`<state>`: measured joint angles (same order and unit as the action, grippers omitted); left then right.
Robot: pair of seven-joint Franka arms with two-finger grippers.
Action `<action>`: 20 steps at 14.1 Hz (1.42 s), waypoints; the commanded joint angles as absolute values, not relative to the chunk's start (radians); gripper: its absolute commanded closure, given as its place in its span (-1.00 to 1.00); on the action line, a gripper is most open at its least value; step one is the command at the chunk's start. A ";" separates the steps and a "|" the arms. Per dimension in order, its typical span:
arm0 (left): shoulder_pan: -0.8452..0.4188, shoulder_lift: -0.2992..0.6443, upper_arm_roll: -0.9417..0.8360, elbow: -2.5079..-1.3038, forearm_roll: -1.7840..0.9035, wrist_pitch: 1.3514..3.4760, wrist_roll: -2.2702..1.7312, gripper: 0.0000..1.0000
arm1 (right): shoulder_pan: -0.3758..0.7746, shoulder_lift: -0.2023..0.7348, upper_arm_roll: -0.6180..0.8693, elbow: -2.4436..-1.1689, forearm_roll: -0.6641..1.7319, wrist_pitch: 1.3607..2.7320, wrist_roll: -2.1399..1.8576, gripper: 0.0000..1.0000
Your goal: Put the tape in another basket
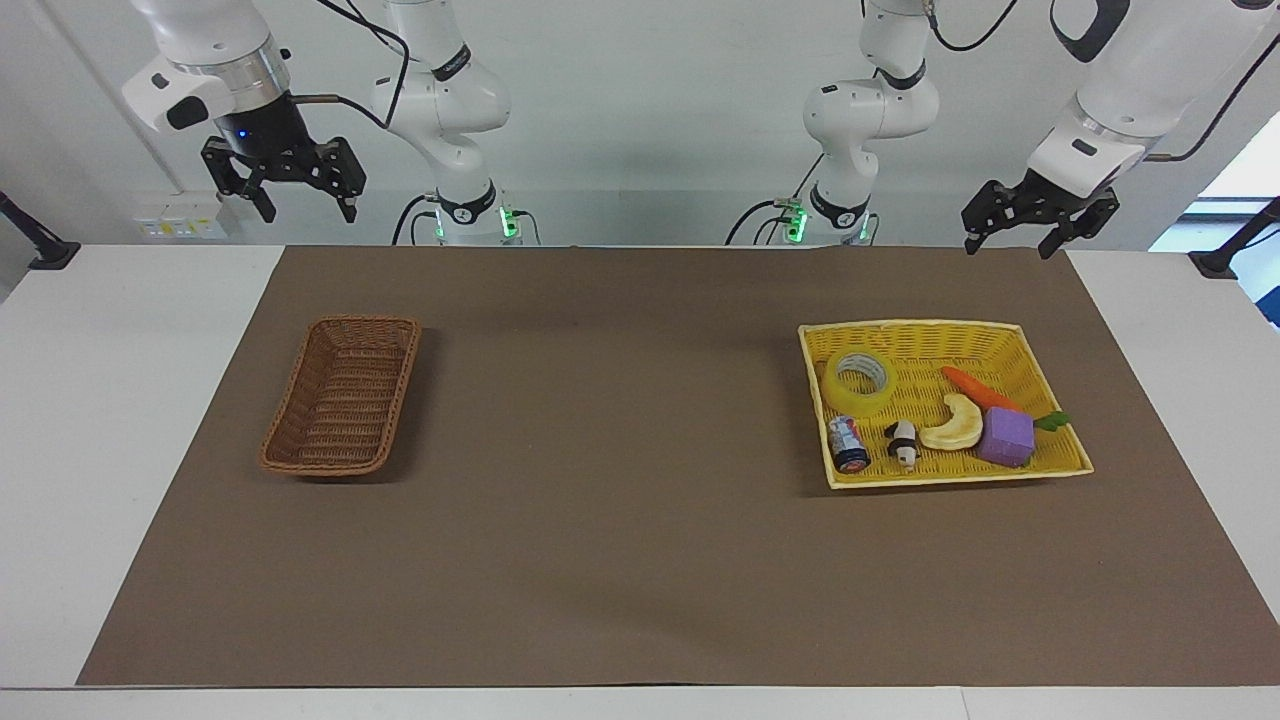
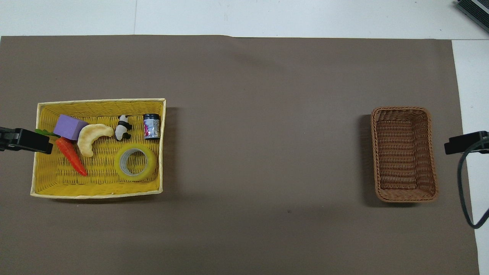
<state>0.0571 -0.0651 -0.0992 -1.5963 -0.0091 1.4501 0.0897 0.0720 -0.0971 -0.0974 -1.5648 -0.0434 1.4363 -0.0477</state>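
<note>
The tape (image 1: 860, 383) (image 2: 135, 164), a glossy yellow roll, lies flat in the bright-yellow basket (image 1: 910, 325) (image 2: 101, 102), in the corner nearest the robots and the table's middle. The small dark-brown wicker basket (image 1: 365, 321) (image 2: 401, 109) stands at the right arm's end of the mat with nothing in it. My left gripper (image 1: 1008, 245) hangs open in the air over the table, close to the yellow basket and holding nothing. My right gripper (image 1: 308, 212) hangs open, high over the table at the brown basket's end.
Sharing the yellow basket with the tape are an orange carrot (image 1: 980, 388), a pale banana (image 1: 955, 423), a purple block (image 1: 1005, 437), a panda figure (image 1: 903, 443) and a small can (image 1: 850, 444). A brown mat (image 1: 620, 500) covers the table between the baskets.
</note>
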 commanded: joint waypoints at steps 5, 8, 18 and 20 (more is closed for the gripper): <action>0.051 -0.055 -0.092 -1.568 -0.002 1.437 0.107 -1.00 | 0.058 -0.114 -0.091 -1.578 -0.035 1.434 -0.072 -1.00; 0.034 -0.070 -0.103 -1.565 -0.002 1.428 0.107 -1.00 | 0.058 -0.114 -0.091 -1.578 -0.035 1.436 -0.072 -1.00; 0.038 -0.087 -0.106 -1.739 -0.023 1.589 0.087 -1.00 | 0.060 -0.114 -0.091 -1.578 -0.035 1.436 -0.072 -1.00; 0.031 -0.089 -0.104 -1.802 -0.023 1.652 0.080 -1.00 | 0.058 -0.114 -0.091 -1.578 -0.037 1.436 -0.072 -1.00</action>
